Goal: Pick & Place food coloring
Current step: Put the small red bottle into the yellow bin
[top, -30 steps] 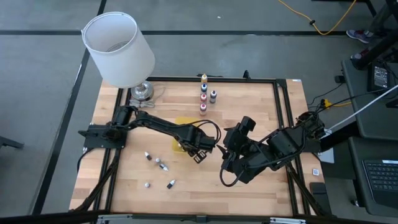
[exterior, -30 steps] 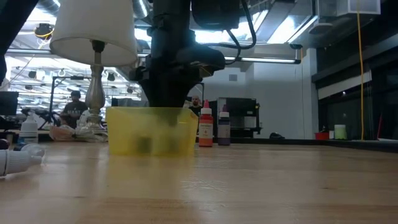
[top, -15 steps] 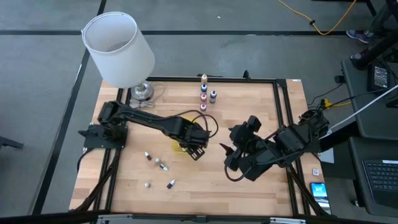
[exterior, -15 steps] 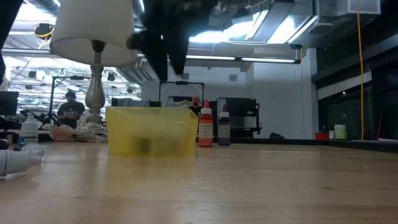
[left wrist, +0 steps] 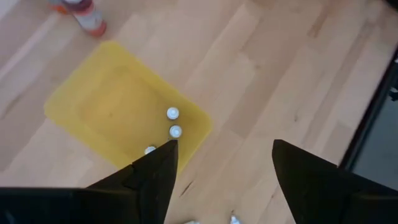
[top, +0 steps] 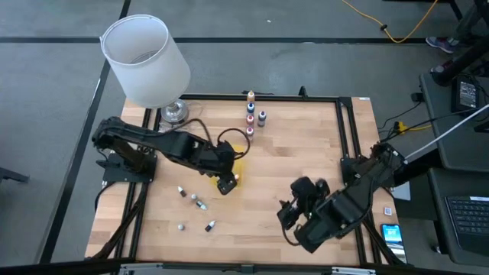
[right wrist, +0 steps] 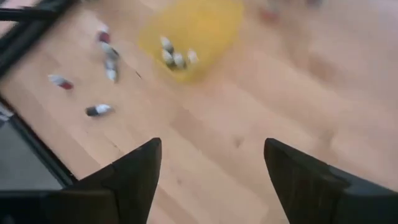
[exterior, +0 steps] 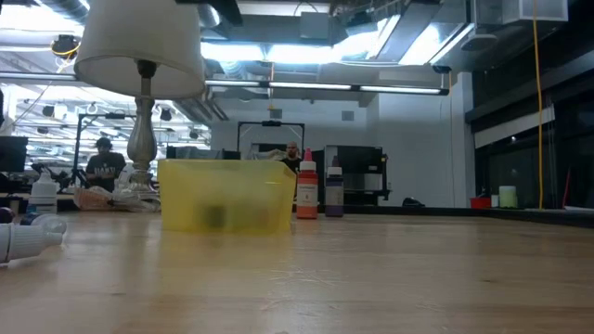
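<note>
Taking the yellow tray point(top: 235, 153) as your landmark: left of it and nearer the tabletop's point(top: 306, 153) front edge, you had five loose bottles point(top: 200, 204) lying on their sides, mostly well apart from one another. Your left pincer point(top: 226, 183) hung just beside the tray's front corner, fingers spread and empty; from its wrist you could see three bottles point(left wrist: 173, 130) already standing in the tray's near corner, white caps up. Behind the tray, a little to the right, a short row of bottles point(top: 250, 116) stood upright. Your right pincer point(top: 294, 210) was well to the right of the tray and nearer the front, also spread wide with nothing between the fingers.

As for handling, these bottles looked tiny and light, probably stiff plastic with smooth round bodies, so I judged they would roll or skid away if you nudged one side first. A lying bottle was best taken across the body, near its middle, fingers square to its long axis; the narrower cap gave less to bite on. The upright ones would tip easily, so closing on both sides together mattered. Little squeeze was needed, and you could release low inside the tray so they did not bounce out.
</note>
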